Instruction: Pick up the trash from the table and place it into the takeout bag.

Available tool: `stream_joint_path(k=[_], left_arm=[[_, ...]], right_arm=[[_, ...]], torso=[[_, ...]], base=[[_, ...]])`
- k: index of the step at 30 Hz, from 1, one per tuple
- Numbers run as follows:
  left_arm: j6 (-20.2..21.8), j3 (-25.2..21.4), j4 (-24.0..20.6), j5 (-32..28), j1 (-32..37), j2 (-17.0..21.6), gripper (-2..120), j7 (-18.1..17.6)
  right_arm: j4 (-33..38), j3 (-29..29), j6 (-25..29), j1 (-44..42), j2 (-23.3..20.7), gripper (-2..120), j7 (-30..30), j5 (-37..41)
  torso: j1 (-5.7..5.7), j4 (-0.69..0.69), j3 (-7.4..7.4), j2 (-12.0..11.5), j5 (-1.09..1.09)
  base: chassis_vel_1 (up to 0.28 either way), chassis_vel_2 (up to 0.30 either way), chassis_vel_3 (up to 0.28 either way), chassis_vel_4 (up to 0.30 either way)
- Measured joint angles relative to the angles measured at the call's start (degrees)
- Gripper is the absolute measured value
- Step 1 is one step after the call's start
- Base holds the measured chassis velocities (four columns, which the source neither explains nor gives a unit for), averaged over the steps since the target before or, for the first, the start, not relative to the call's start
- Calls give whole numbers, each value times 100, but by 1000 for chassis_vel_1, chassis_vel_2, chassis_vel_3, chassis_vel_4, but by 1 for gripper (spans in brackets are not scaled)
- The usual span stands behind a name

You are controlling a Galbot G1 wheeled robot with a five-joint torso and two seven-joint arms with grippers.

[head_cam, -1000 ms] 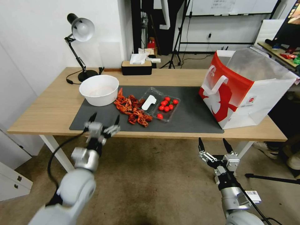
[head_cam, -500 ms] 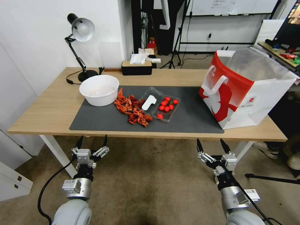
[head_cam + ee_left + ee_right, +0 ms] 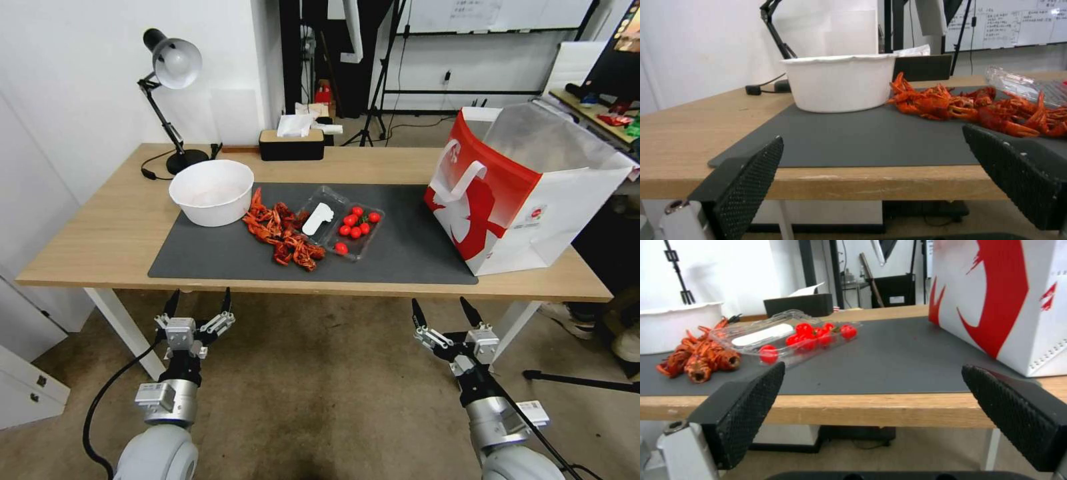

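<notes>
Crayfish shells (image 3: pixel 283 233) lie heaped on the dark mat (image 3: pixel 220 257) of our counter (image 3: pixel 93 227), between the white bowl (image 3: pixel 212 191) and the clear tomato tray (image 3: pixel 352 230). We see the takeout bag (image 3: pixel 527 187) standing open at the counter's right end. Our left gripper (image 3: pixel 198 301) and right gripper (image 3: pixel 443 309) hang below the counter's near edge, both with jaws spread and nothing between them.
</notes>
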Motion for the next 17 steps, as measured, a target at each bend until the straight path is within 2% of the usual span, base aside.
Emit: stream_joint_path(k=[17], left_arm=[[2, 6, 0, 0, 28, -23, 100, -15]], right_arm=[[-33, -15, -2, 11, -13, 100, -45, 29]], torso=[[0, 0, 0, 0, 0]], base=[[0, 0, 0, 0]])
